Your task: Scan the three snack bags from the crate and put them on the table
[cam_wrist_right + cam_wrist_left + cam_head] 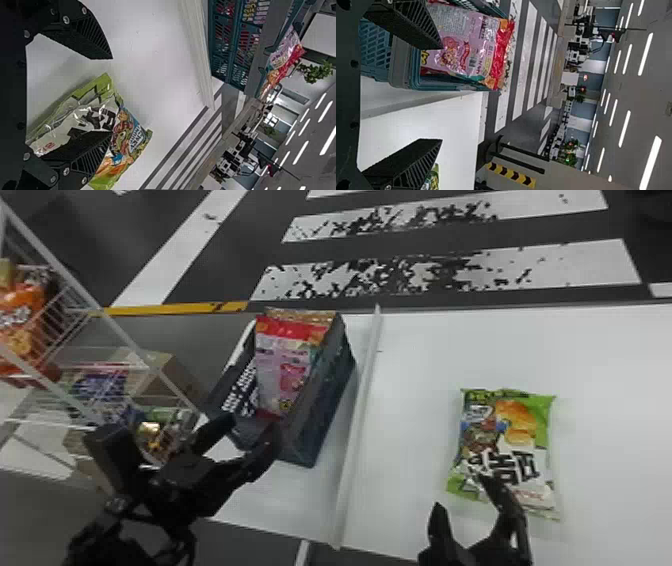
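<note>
I have my left gripper spread near the crate; my right gripper, also spread, is by the green bag

- Obstacle, ahead of left hand: crate, pink bag above rim.
- Obstacle, left of left hand: wire rack.
- Obstacle, between hands: ridge.
- Obstacle, partly beneath right hand: green bag.
- Free passage, ahead of right hand: worktop between ridge and green bag.

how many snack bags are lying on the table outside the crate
1: the green bag, flat on the table right of the crate, near the right gripper. The pink bag is in the crate; more may be hidden there.
</note>
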### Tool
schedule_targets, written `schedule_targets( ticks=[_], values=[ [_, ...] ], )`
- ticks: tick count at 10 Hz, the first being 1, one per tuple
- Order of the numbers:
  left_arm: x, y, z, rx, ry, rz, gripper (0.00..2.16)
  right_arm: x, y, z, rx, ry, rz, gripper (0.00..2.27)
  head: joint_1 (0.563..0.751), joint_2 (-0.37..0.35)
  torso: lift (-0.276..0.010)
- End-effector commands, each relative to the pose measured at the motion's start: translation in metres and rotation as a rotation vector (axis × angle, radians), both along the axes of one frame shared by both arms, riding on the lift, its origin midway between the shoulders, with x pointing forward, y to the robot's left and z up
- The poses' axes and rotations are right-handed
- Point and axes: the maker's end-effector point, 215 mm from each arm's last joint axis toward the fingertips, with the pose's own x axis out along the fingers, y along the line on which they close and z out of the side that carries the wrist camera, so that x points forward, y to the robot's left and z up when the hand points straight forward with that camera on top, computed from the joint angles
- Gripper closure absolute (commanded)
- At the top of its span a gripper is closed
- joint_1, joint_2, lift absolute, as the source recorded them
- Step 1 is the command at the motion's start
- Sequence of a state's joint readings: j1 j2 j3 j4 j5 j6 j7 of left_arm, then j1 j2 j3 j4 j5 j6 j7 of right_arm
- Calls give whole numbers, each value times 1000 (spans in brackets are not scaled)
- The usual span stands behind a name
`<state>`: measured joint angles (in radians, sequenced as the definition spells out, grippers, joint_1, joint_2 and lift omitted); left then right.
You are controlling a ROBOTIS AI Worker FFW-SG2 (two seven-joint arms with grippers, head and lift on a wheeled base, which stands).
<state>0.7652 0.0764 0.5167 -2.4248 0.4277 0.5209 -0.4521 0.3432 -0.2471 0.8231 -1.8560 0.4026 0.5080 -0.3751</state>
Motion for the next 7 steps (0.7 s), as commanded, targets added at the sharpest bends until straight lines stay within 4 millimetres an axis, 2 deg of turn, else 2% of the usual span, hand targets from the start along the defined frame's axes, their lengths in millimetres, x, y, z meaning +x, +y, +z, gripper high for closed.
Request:
schedule_targets(
  ticks=[1, 4, 7],
  values=[
    [2, -1, 1, 0, -3, -2, 33, 4, 5, -11, -31, 15, 6, 238, 695, 350, -94],
    [4, -1, 2, -4, -8, -11, 33, 7, 7, -16, -78, 19, 11, 235, 695, 350, -94],
    [8, -3, 1, -12, -12, -22, 33, 15, -1, -27, -128, 22, -2, 235, 695, 350, -94]
  ],
)
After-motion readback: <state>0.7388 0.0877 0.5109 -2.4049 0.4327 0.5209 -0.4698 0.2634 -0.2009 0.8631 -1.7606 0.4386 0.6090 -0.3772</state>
